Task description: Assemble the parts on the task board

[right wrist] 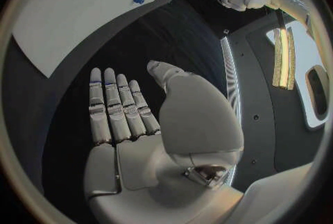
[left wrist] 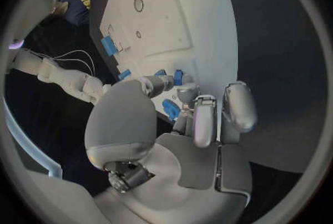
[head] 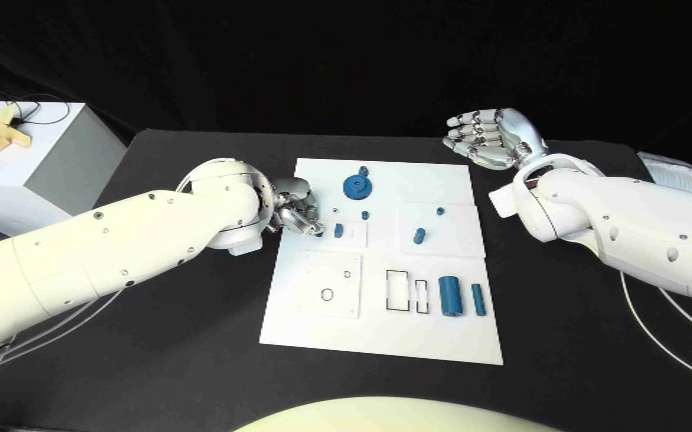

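Left hand [head: 293, 208] at the left edge of the task board [head: 325, 327], fingers curled down over the board's left margin beside a small blue peg [head: 339, 231]. In the left wrist view, fingertips [left wrist: 203, 118] gathered close round a small blue part [left wrist: 171, 108]; looked pinched, though contact not wholly plain. Further along the board: blue gear [head: 358, 187] near the far edge, a small blue stub [head: 365, 215] just below it, another blue piece [head: 420, 235] and a tiny peg [head: 438, 214] toward the middle. Near the board's right edge, blue cylinder [head: 451, 296] lying flat, with a slimmer blue pin [head: 479, 299] just beside it, next to two empty rectangular slots [head: 398, 290]. Right hand [head: 490, 137] raised off the board beyond its far right corner, above the black surface [head: 577, 352], fingers straight and side by side, holding nothing; flat open palm confirmed in the right wrist view [right wrist: 132, 124].

Judged step: picking or seating a small part at the board's left side, assembly barely under way. Next move likely to be opening the left fingers to let go of the part.
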You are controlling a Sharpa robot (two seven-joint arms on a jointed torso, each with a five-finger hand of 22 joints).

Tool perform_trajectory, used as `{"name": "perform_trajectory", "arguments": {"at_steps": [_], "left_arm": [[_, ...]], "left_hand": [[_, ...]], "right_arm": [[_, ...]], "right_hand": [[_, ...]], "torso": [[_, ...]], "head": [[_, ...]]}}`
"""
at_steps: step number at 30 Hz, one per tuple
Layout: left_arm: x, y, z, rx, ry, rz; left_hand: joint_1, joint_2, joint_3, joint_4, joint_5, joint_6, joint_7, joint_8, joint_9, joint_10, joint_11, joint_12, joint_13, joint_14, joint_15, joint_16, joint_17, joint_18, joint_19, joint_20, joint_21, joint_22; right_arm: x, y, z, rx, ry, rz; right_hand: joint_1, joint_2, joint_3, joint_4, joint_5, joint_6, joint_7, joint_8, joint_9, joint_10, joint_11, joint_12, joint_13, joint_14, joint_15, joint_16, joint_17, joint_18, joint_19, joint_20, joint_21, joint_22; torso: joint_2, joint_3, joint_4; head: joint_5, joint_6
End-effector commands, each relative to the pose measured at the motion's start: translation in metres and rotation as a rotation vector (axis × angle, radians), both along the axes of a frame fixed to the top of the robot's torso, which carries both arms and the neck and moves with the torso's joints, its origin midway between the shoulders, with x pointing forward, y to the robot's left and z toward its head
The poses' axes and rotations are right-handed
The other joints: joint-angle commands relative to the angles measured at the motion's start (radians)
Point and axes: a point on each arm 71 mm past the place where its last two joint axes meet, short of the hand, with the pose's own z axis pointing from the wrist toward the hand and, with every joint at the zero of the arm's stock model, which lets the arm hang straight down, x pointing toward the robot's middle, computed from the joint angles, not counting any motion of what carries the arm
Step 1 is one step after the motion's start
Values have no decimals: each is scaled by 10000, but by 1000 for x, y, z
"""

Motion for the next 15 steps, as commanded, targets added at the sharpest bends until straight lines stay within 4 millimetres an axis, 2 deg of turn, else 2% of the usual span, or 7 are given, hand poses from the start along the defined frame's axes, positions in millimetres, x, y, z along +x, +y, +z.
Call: {"name": "perform_trajectory", "arguments": {"at_steps": [1, 9, 15], "left_arm": [[-4, -1, -5, 169, 375, -254], [-2, 0, -6, 163, 390, -170], [-1, 1, -7, 85, 424, -61]], "left_hand": [[-23, 105, 1580, -1666, 31, 120, -110, 57, 7, 61, 4, 25, 10, 849, -65, 46, 1979, -52, 83, 2, 33, 14], [-24, 106, 1584, -1680, 47, 125, -108, 57, 9, 43, 5, 6, -24, 844, -65, 36, 1964, -48, 73, 1, 24, -5], [-209, 162, 1469, -1556, -5, 102, -98, 26, 10, -8, 26, -70, -135, 831, -45, 12, 1934, -40, 36, 14, -10, -59]], "right_arm": [[0, 1, 0, 29, 10, 120], [0, 1, 0, 59, 43, 137], [0, 1, 0, 64, 52, 138]], "right_hand": [[-87, 6, -19, -21, 58, 40, 790, -42, -8, 52, 0, -35, -9, 35, 60, -45, -9, 44, -85, 7, -20, -9], [-98, 12, -26, -22, 61, 45, 793, -51, -14, 57, 3, -57, -10, 29, 64, -51, -34, 43, -92, 11, -20, -32], [-98, 12, -26, -22, 61, 45, 793, -51, -14, 57, 3, -57, -10, 29, 64, -51, -34, 43, -92, 11, -20, -32]], "torso": [[-1, 2, -1], [-1, 14, -3], [-4, 12, -8]], "head": [[-5, -17], [3, -21], [1, -11]]}}
